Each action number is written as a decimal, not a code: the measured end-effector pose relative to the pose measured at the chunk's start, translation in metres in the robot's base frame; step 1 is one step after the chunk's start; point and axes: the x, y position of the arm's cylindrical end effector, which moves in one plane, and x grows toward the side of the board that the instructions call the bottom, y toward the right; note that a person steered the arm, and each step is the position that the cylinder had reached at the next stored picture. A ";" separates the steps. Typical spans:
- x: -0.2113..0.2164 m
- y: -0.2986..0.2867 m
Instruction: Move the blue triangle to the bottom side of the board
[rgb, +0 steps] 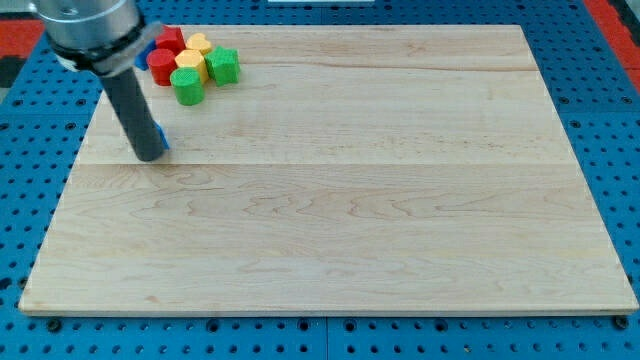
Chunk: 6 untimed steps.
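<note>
While my tip (150, 156) sits at upper left, touching the mostly hidden blue triangle (160, 134), no claw exists to judge. Light, stiff and likely slippery, it wants a centred push from its upper side down the table (350, 230).

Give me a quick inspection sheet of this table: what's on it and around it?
Surface: pale wooden board, lying flat.
Job's things: small blue block, mostly hidden behind the rod; shape unclear.
Clutter: cluster of red, yellow and green blocks near the view's top left.
Hand: none; my tip rests on the board, against the blue block.
Cables: nothing seen.
Surroundings: blue perforated base around the board.
</note>
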 end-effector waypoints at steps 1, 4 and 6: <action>-0.024 -0.056; -0.026 0.044; 0.030 0.102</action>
